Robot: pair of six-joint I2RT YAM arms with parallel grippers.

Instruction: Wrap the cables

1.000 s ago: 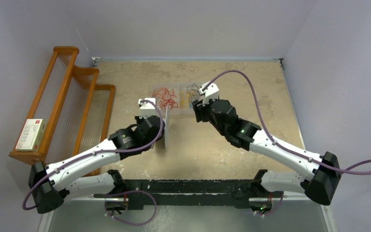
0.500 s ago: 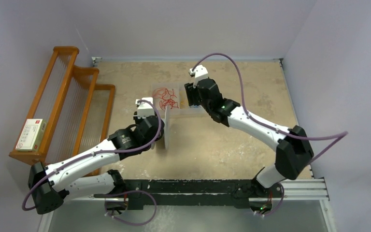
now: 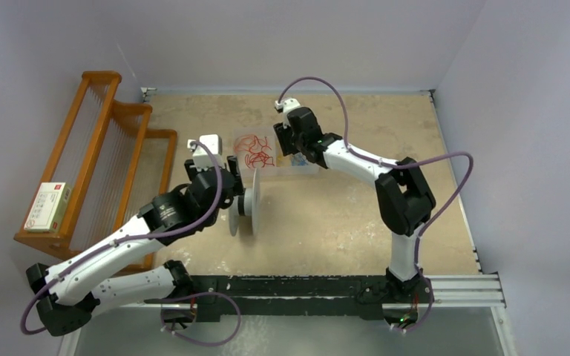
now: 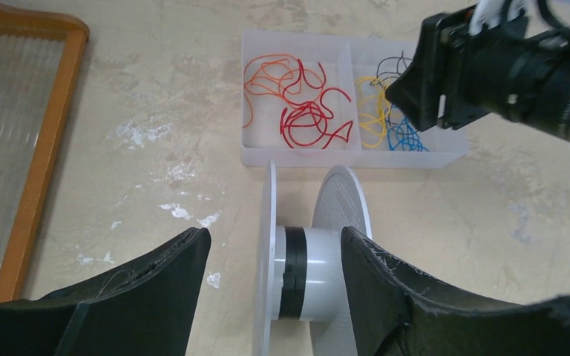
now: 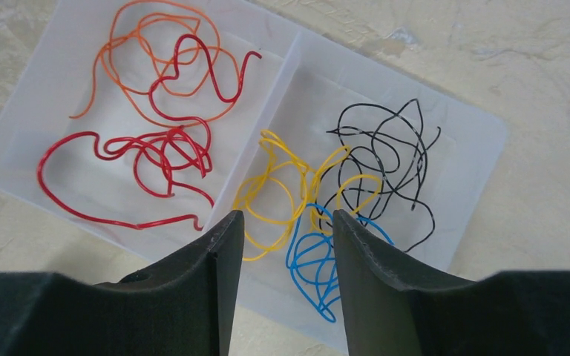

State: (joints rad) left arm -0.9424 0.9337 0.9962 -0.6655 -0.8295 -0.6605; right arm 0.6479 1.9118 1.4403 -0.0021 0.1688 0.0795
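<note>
The cables, curly yellow strands (image 5: 282, 193), lie in the right compartment of a clear tray (image 5: 460, 170) at the table's far middle. My right gripper (image 5: 288, 216) hangs open just above them with nothing between its fingers. In the top view it (image 3: 286, 141) covers that end of the tray (image 3: 239, 165). A white spool (image 4: 319, 259) with a black band on its hub stands on its flange edges in front of the tray (image 4: 341, 157). My left gripper (image 4: 274, 236) is open, held above the spool, clear of it. From above, the spool (image 3: 243, 204) sits right of it.
Red and orange wires (image 5: 156, 141) fill the tray's left compartment. Black wires (image 5: 386, 148) and blue wires (image 5: 315, 259) are tangled with the yellow ones. A wooden rack (image 3: 111, 148) stands along the left edge, with a small box (image 3: 48, 206) on it.
My left gripper has opened, let go of the spool and moved up. The right arm has swung left and forward over the tray, its jaws narrowing a little.
</note>
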